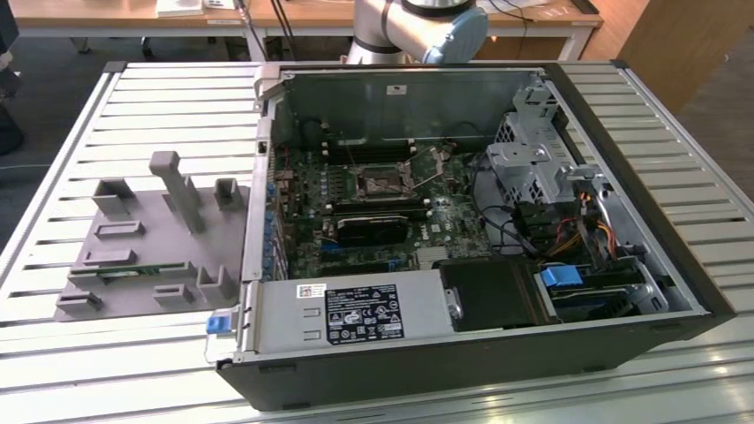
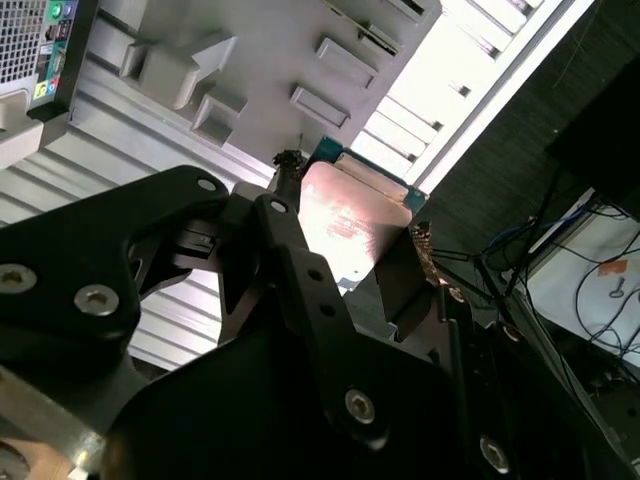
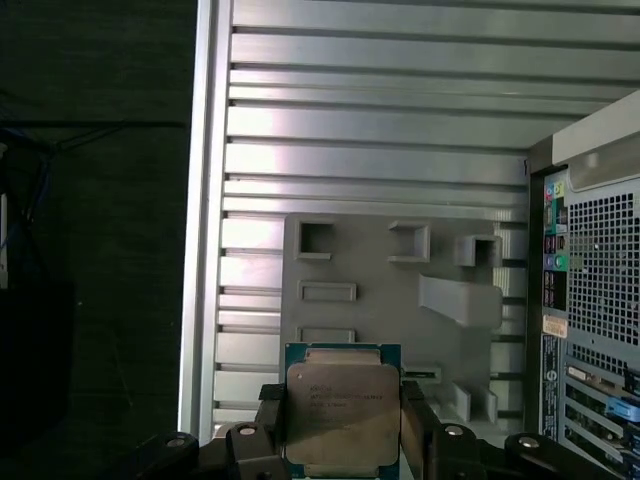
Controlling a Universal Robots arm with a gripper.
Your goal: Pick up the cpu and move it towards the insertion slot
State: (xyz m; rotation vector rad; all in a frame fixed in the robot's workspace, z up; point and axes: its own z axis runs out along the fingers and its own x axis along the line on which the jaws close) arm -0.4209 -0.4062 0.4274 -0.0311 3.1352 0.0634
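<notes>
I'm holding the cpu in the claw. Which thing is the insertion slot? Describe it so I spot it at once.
In the exterior view, find the open computer case on the slatted table, then the motherboard inside it. Near the board's middle sits the insertion slot: a small square with a silvery metal frame and dark centre, smaller than the black rectangular module beside it.

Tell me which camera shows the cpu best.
The first wrist view: the cpu faces the camera flat, nearly all its metal top plain, gripped by the claw. The second wrist view shows the cpu at a slant, glare-washed and partly behind the claw's linkage.
</notes>
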